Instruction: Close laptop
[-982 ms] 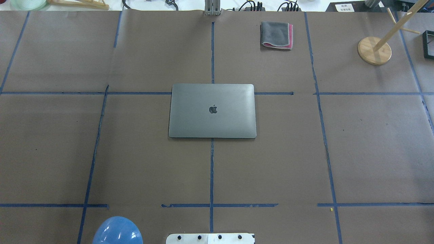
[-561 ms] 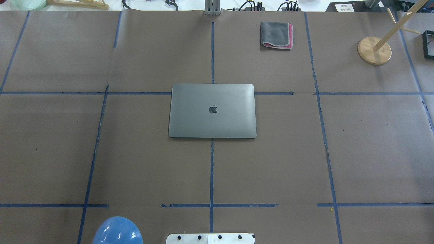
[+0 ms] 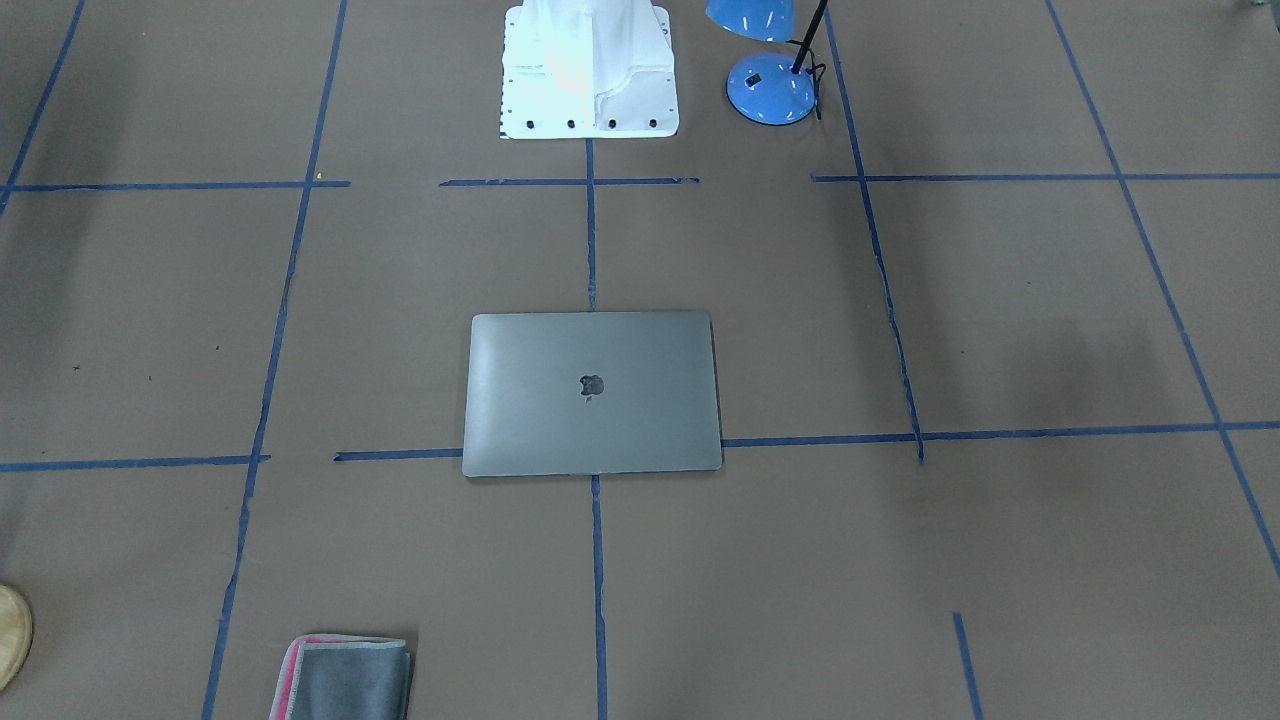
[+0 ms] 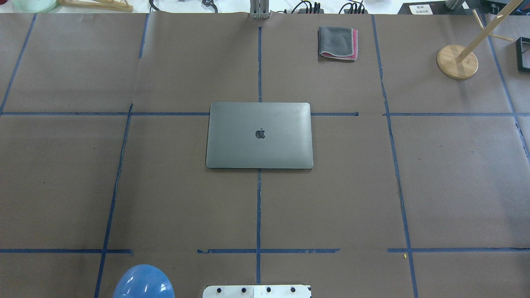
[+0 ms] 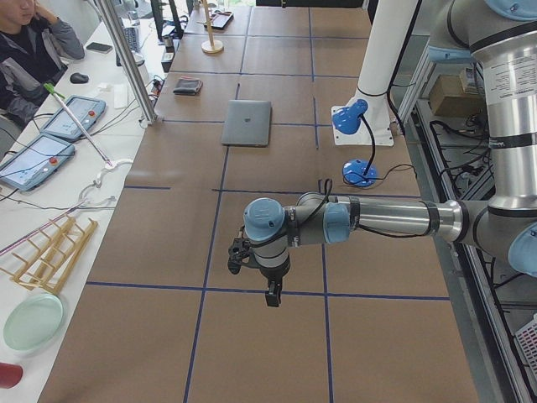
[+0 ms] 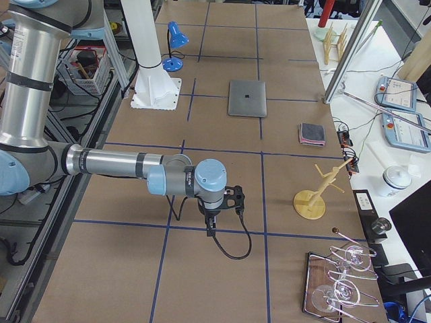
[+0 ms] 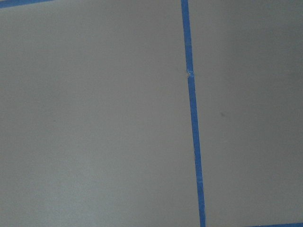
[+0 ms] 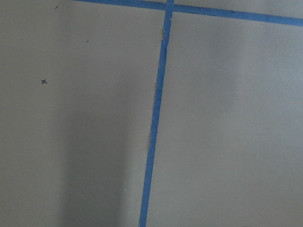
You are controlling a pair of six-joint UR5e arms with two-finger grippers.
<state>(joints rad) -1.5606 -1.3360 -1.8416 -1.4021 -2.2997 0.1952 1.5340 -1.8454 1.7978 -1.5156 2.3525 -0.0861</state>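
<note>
The laptop (image 4: 259,135) lies flat in the middle of the table with its lid down and the dark apple logo facing up; it also shows in the front view (image 3: 591,392), the left view (image 5: 247,122) and the right view (image 6: 246,99). My left gripper (image 5: 273,295) hangs over bare paper far from the laptop, towards the table's left end. My right gripper (image 6: 209,229) hangs over bare paper towards the right end. Both show only in the side views, so I cannot tell whether they are open or shut. The wrist views show only brown paper and blue tape.
A folded grey-and-pink cloth (image 4: 337,42) lies at the far side, right of centre. A blue desk lamp (image 3: 770,90) stands beside the white robot base (image 3: 588,100). A wooden stand (image 4: 456,61) is at the far right. A person sits past the far edge (image 5: 25,59).
</note>
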